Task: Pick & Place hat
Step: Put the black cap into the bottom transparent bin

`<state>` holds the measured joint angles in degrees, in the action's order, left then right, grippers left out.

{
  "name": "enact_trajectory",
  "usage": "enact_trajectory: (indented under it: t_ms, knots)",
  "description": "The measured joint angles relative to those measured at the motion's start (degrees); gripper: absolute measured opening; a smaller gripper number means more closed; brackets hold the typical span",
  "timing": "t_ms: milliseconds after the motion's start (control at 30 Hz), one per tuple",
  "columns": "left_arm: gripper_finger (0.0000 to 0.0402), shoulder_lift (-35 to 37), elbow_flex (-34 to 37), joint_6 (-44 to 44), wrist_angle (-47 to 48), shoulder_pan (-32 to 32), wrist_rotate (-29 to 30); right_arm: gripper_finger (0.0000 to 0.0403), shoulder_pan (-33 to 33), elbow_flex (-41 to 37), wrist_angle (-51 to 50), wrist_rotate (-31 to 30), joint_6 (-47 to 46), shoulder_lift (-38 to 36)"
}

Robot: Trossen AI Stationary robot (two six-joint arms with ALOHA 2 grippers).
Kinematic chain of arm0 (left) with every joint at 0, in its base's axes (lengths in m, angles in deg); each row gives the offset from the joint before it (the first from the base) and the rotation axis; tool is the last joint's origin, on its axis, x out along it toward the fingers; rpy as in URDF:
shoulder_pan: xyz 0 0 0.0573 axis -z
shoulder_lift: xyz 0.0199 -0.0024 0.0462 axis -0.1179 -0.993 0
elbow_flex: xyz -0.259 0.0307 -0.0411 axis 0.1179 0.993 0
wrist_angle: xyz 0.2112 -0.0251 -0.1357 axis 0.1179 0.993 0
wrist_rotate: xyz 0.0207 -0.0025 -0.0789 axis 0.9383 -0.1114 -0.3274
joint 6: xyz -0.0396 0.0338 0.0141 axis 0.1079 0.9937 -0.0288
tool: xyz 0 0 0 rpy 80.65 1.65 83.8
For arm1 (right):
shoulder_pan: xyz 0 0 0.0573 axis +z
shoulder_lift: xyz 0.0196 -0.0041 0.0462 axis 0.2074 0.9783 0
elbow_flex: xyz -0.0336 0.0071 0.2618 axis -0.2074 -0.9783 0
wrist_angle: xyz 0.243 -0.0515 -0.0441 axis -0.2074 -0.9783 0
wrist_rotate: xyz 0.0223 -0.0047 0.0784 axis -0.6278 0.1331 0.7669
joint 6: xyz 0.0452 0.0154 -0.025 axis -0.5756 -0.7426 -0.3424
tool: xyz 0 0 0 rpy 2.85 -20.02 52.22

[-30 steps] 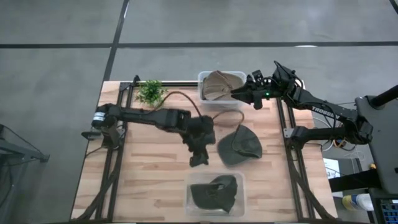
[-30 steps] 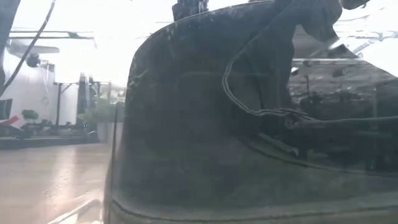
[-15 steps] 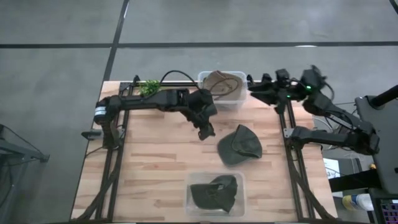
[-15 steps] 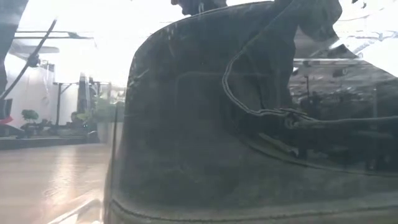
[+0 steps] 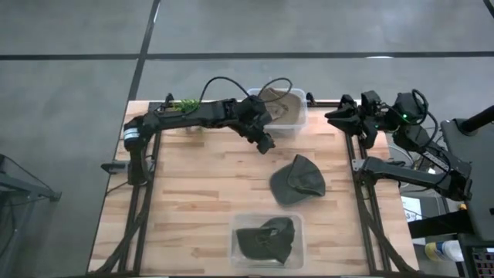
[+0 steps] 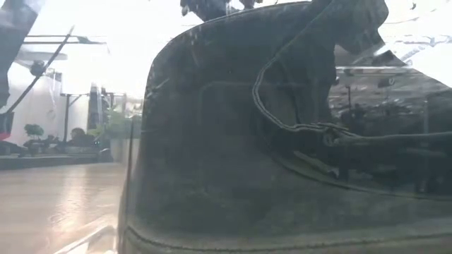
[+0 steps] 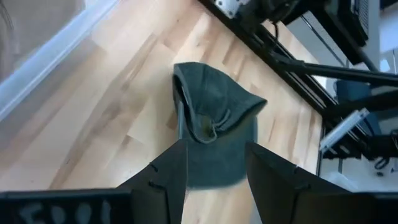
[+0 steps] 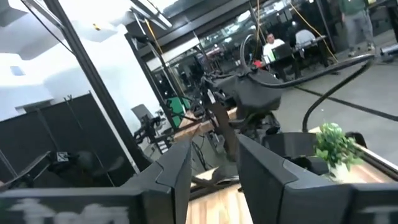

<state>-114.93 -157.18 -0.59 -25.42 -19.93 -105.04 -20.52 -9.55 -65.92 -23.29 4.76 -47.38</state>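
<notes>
Hat (image 5: 296, 182) flat on table, long axis diagonal.

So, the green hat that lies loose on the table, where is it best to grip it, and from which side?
Probably from above, at the raised fold of the green hat. It lies crumpled on the bare table, and the left wrist view shows a ridge with a strap standing up, which fingers could pinch. The flat edges offer little to hold. The left gripper, open, is nearest.
</notes>
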Motion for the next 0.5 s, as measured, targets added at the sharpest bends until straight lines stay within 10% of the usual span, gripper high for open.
enact_trajectory:
  t_ms: [500]
  knots:
    - [0.0151, -9.90, 0.07, -2.69, -3.75, 2.18, 1.13, 0.0098, 0.02, -0.07, -2.39, 0.01, 0.60, -1.40]
